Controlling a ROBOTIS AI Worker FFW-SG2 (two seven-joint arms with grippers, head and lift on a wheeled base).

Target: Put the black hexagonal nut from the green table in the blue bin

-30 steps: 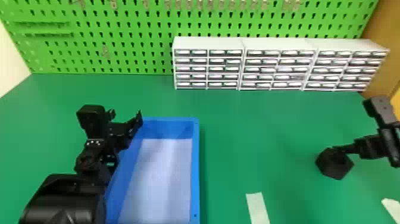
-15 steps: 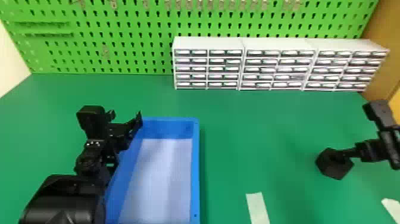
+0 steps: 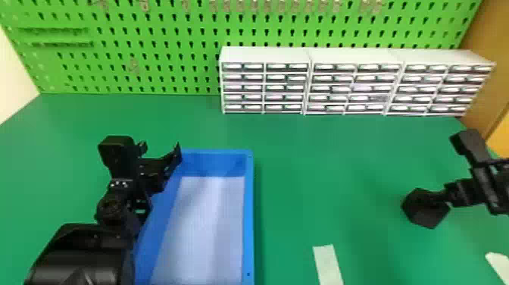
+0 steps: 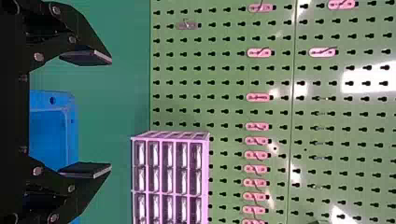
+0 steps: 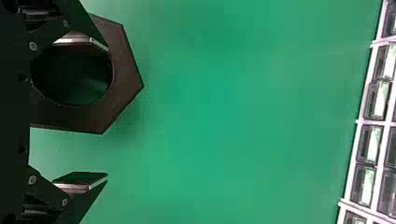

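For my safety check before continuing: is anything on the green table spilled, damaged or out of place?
No spill or damage stands out. Two pale strips on the near side of the green table look slightly odd: perhaps tape, with no clear purpose.

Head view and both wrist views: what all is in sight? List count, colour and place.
nut: one, black, on the table's right
bin: one, blue, left of centre on the table
table: one, green, under nut and bin
strips: two, whitish, near side of the table
drawer cabinets: three, white, at the table's back
pegboard: one, green, behind the table
hooks: several, pale, on the pegboard
panel: one, brown, far right
left gripper: one, black, open, by the bin's far left corner
right gripper: one, black, open, at the nut
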